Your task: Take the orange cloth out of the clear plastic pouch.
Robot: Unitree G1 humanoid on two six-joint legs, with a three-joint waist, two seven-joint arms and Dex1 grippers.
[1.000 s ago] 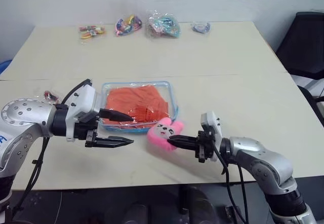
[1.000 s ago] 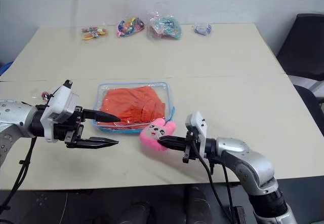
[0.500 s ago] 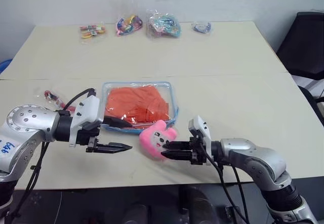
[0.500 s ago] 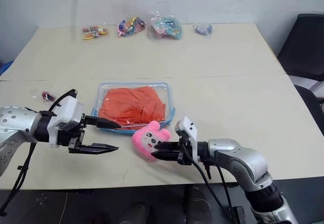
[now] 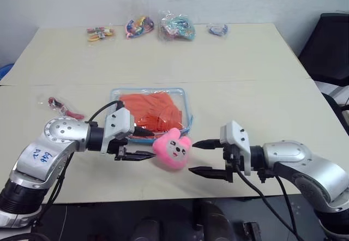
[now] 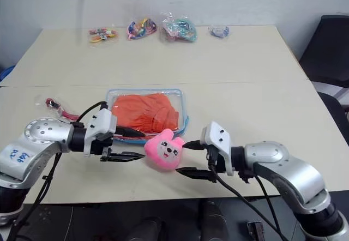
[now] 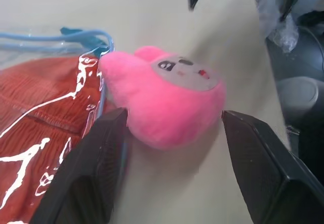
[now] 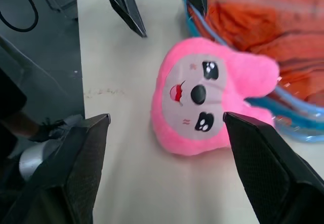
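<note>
The pouch lay flat on the table, near its front edge, with the cloth inside it. The plush charm rested on the table at the pouch's front right corner, touching it. The left gripper reached to the pouch's front edge, just left of the charm. The right gripper hung just right of the charm, apart from it. Left of the pouch lay a small packet. Well behind the pouch, along the table's far edge, four small bags lay in a row.

Pink plush charm btwn end effectors, blocking pouch edge.
</note>
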